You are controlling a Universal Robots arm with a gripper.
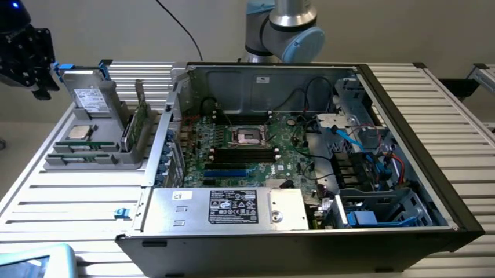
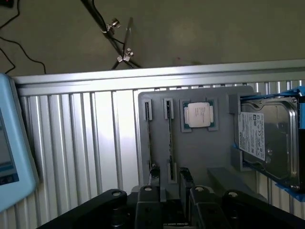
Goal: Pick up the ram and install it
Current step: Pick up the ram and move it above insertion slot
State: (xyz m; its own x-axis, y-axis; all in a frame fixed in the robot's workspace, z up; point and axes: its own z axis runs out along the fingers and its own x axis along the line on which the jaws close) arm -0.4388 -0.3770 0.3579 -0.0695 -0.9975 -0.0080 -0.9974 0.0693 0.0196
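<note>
The arm point(image 1: 293, 10) consists of a silver-grey metal tube section set into a darker grey joint housing. The housing is closed on the exterior view's right by a round, pale blue joint cap point(image 1: 305, 41). The gripper point(image 2: 172, 205) is matte black throughout: in the wrist view it presents a row of flat, bar-shaped links point(image 2: 147, 207) with rounded ends, each carrying a round pivot pin point(image 2: 114, 193) with a dull sheen on its head, and in the exterior view it appears as a blocky black body with stepped edges.
</note>
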